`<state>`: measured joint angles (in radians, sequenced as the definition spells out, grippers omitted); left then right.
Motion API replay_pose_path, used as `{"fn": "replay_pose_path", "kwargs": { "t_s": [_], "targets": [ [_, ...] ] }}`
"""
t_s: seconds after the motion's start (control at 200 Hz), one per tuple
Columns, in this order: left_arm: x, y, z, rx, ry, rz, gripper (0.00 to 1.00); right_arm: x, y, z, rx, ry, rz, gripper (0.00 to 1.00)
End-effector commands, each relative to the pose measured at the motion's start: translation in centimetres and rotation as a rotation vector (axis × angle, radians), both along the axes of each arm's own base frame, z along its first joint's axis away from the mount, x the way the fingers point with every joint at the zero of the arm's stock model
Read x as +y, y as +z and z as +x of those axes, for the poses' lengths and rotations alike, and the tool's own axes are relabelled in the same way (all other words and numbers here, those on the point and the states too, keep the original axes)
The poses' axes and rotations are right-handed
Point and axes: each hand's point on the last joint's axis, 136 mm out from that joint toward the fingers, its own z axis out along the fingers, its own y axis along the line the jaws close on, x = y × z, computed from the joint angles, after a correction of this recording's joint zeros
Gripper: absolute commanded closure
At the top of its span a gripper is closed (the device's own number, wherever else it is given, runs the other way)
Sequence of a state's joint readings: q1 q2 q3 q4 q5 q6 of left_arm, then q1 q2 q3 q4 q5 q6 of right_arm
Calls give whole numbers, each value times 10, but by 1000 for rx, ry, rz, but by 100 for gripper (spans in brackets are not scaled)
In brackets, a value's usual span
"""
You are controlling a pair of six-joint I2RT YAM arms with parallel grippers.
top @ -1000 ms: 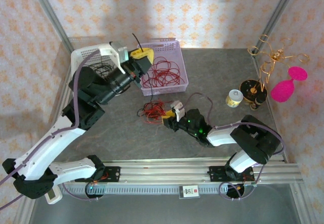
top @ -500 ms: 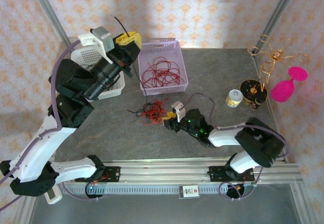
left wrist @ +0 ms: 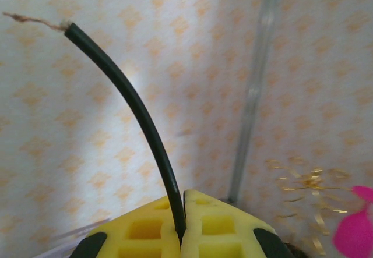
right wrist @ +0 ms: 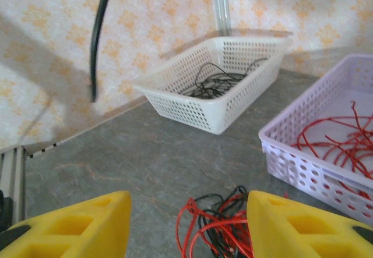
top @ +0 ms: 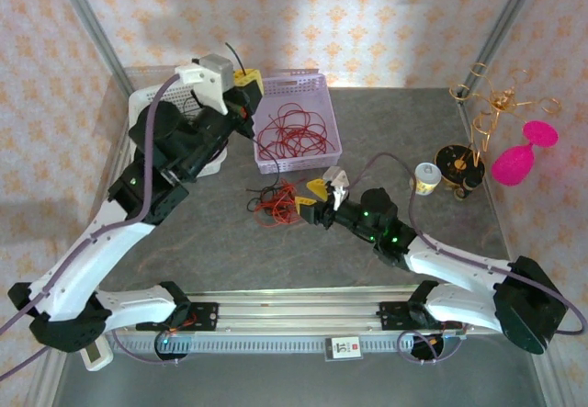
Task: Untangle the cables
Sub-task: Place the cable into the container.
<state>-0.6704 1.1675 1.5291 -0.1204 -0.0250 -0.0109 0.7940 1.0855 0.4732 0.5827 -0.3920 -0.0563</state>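
The left tool (left wrist: 182,202) is clamped shut on a black cable (left wrist: 137,109), whose frayed free end curves upward, raised above the back of the surface (top: 404,131) near the lilac basket (top: 294,77). The right tool (right wrist: 187,205) has its yellow fingers apart and empty, raised near a clump of red and black cables (top: 274,203) lying on the surface. Loose red cables (top: 294,131) lie in the lilac basket, and black ones (right wrist: 218,82) in the white basket (right wrist: 198,109).
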Motion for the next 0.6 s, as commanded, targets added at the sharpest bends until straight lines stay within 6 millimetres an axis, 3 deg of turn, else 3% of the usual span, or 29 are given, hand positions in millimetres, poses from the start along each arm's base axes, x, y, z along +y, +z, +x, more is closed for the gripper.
{"fn": "replay_pose_path", "kwargs": {
  "t_s": [0.0, 0.32, 0.41, 0.596],
  "targets": [
    [33, -15, 33, 44, 188, 68, 100, -8, -15, 6, 43, -66, -40, 46],
    [113, -24, 105, 28, 463, 54, 100, -25, -43, 0, 99, -116, -60, 44],
    [137, -37, 128, 44, 533, 59, 100, -26, -46, 0, 107, -121, -72, 44],
    [186, -82, 182, 125, 623, 45, 100, -27, -49, 3, 137, -138, -89, 44]
  ]
}}
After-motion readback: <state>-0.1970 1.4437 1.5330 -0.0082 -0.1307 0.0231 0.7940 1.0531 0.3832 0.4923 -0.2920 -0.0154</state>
